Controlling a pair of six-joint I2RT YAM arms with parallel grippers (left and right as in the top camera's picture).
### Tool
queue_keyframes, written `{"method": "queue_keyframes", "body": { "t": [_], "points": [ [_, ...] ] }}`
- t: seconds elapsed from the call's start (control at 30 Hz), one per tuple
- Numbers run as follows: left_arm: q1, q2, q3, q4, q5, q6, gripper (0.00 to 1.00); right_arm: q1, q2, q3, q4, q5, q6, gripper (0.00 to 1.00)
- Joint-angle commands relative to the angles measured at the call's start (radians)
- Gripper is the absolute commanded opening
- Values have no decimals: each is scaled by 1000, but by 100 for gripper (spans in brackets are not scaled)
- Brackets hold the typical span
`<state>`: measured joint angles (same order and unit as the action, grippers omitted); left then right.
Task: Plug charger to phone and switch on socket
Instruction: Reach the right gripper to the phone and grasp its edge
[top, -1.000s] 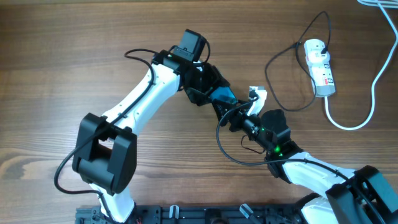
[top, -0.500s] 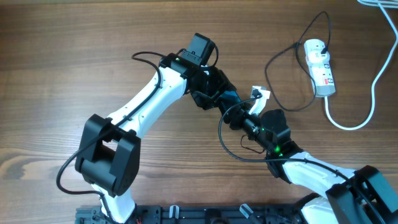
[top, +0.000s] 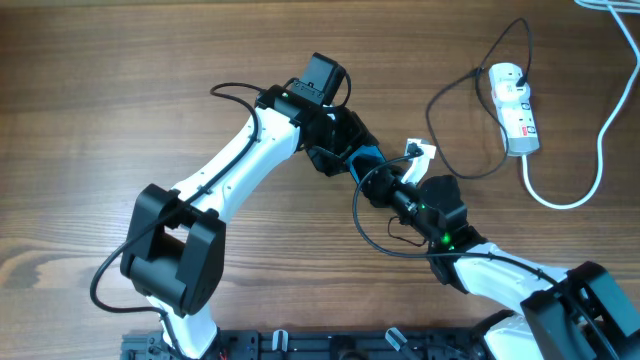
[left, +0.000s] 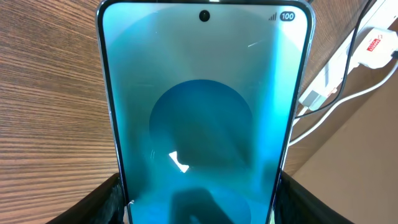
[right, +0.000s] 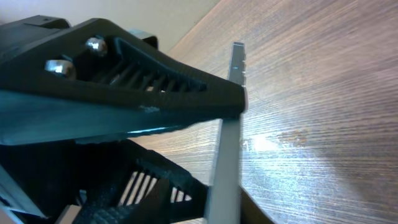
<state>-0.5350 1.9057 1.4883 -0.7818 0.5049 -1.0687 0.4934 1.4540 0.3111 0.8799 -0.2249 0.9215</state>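
The task is in its first half. The small flat smartphone with a teal-green screen (top: 364, 159) is off the brown wooden worktop (top: 120, 80), between the two arms near the middle of the scene. The thin black charger cable (top: 432, 110) loops on the worktop just left of the short white oblong power strip (top: 514, 110) at the far right. I cannot trace its connector tip in any view, and none shows a plug seated in the phone. Nothing is near the power strip's switches, so plugging in looks unfinished and switching on looks untouched, though the switch positions are too small to read.

The left arm reaches diagonally from the near left toward the centre. Its gripper (top: 348, 150) is clamped on the phone's lower sides, and its wrist view shows the lit screen filling the frame between the dark fingers. The right arm comes in from the near right, with its gripper (top: 386, 186) just beside the phone's end. In its wrist view the black fingers sit against the phone's thin edge. They stand a little apart, still closing; whether they hold the connector, I cannot tell.
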Motion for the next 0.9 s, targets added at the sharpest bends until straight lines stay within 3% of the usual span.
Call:
{"method": "queue_keyframes", "body": {
  "t": [0.0,0.67,0.8,0.87],
  "points": [
    [-6,0,21,4,-9,-9,44,14,-10,22,45,-120,6,23],
    [-6,0,21,-52,-9,-9,48,14,-11,22,64,-175,77,10],
    [-6,0,21,-53,-9,-9,52,14,-11,22,78,-185,87,8],
    [-6,0,21,-52,-9,-9,59,14,-11,22,78,-185,118,7]
  ]
}}
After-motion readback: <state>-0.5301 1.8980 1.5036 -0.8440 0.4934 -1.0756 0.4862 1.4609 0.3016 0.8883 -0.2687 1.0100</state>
